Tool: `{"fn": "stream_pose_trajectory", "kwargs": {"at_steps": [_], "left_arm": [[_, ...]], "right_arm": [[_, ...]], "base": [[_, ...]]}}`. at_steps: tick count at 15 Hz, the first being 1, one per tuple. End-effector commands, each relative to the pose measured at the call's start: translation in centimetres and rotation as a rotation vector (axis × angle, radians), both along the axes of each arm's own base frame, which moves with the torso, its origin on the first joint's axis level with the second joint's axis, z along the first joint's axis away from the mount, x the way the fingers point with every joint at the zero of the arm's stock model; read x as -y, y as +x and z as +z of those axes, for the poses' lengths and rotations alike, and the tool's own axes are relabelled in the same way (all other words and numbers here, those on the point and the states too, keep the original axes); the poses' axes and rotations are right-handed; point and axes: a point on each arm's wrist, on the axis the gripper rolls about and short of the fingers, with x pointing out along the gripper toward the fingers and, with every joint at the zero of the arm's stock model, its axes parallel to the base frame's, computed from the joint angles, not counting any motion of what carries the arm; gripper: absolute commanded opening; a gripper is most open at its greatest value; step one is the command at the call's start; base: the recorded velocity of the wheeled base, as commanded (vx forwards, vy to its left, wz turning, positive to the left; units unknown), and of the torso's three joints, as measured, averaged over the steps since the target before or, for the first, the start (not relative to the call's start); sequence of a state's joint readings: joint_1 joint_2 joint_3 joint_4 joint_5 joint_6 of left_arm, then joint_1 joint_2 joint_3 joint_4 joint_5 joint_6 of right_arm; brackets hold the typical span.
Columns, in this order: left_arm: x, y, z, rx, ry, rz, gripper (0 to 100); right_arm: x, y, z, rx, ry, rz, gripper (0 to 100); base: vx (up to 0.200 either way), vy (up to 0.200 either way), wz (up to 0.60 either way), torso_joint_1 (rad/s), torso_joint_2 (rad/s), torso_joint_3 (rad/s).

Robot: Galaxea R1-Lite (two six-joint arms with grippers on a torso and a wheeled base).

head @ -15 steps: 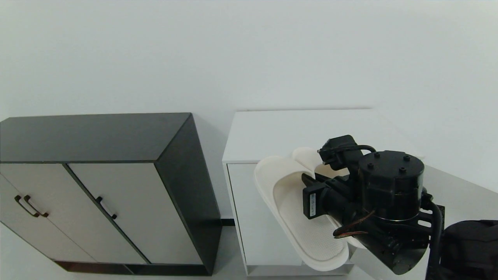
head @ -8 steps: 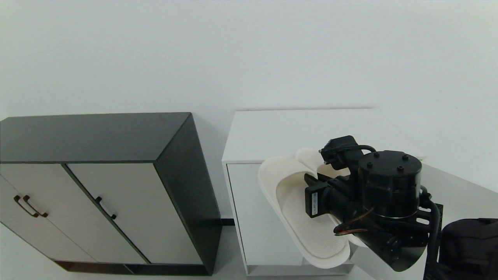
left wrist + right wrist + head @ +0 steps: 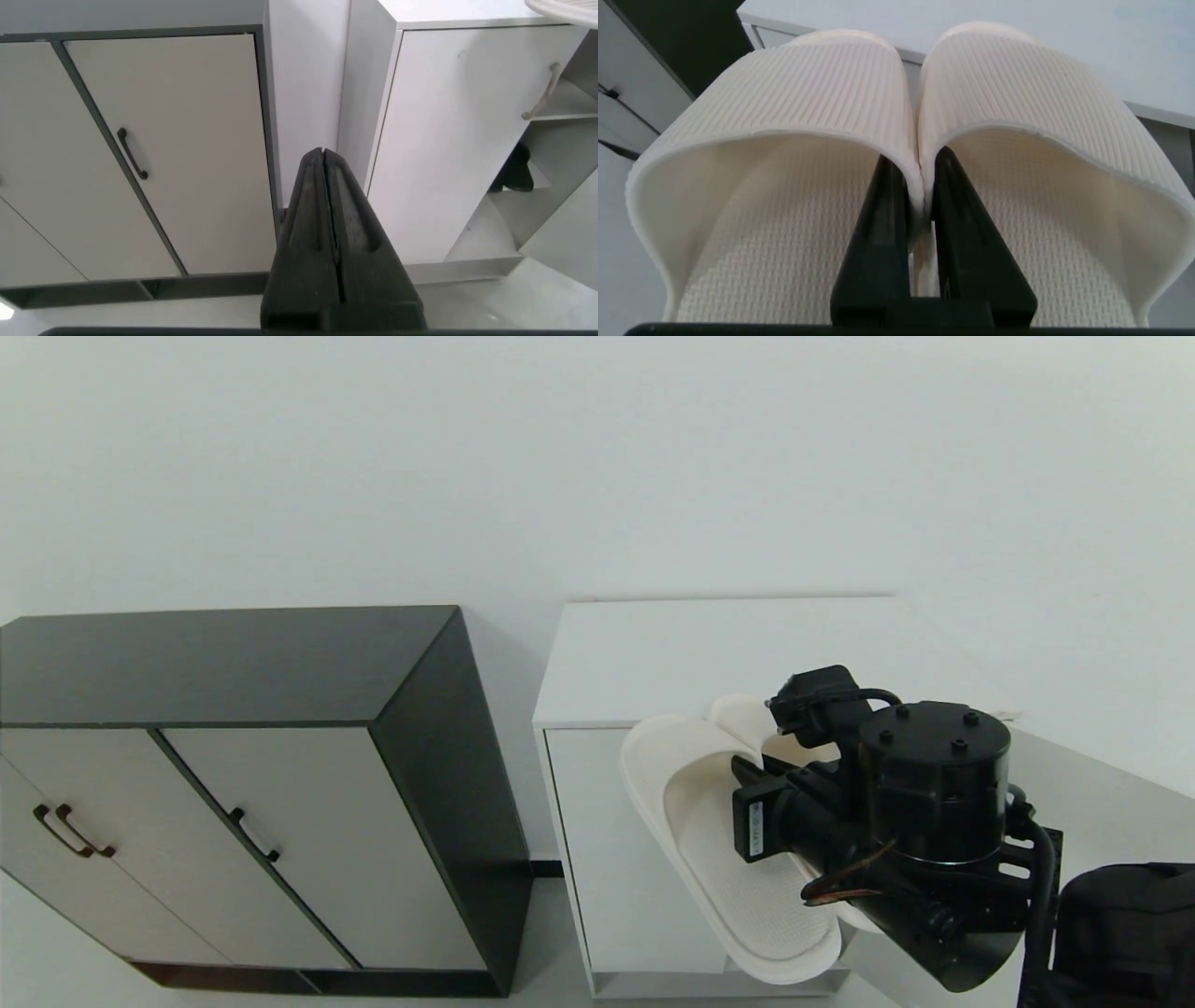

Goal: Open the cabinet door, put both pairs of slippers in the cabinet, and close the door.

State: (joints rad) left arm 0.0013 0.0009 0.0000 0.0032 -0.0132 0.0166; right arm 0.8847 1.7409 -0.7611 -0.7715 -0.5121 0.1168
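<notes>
My right gripper point(image 3: 920, 177) is shut on a pair of cream slippers point(image 3: 831, 140), pinching their two inner side walls together. In the head view the slippers point(image 3: 728, 859) hang tilted, toes up, in front of the white cabinet point(image 3: 709, 653), with the right gripper point(image 3: 747, 784) on them. In the left wrist view the white cabinet's door point(image 3: 467, 140) stands open, showing shelves point(image 3: 561, 121) and a dark object point(image 3: 517, 173) inside. My left gripper point(image 3: 323, 168) is shut on nothing, low, facing the gap between the two cabinets.
A black cabinet point(image 3: 233, 663) with closed beige doors point(image 3: 308, 840) and dark handles point(image 3: 254, 833) stands left of the white one against a plain white wall. A narrow gap point(image 3: 532, 775) separates the two cabinets.
The right gripper and the cream slippers have hardly moved. Nothing else has moved.
</notes>
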Motion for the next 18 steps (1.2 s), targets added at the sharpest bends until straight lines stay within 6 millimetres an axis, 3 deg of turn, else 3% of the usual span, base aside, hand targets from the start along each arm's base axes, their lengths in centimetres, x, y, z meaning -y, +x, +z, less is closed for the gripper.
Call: {"fn": "stream_pose_trajectory", "kwargs": {"at_steps": [1, 18], "left_arm": [[0.00, 0.01, 0.00, -0.001, 0.000, 0.000, 0], [0.00, 0.01, 0.00, -0.001, 0.000, 0.000, 0]], "right_arm": [[0.10, -0.10, 0.10, 0.002, 0.002, 0.000, 0], [0.59, -0.68, -0.33, -0.010, -0.015, 0.005, 0]], "base": [[0.000, 0.000, 0.00, 0.000, 0.00, 0.000], [0.000, -0.188, 0.00, 0.003, 0.00, 0.001]]}}
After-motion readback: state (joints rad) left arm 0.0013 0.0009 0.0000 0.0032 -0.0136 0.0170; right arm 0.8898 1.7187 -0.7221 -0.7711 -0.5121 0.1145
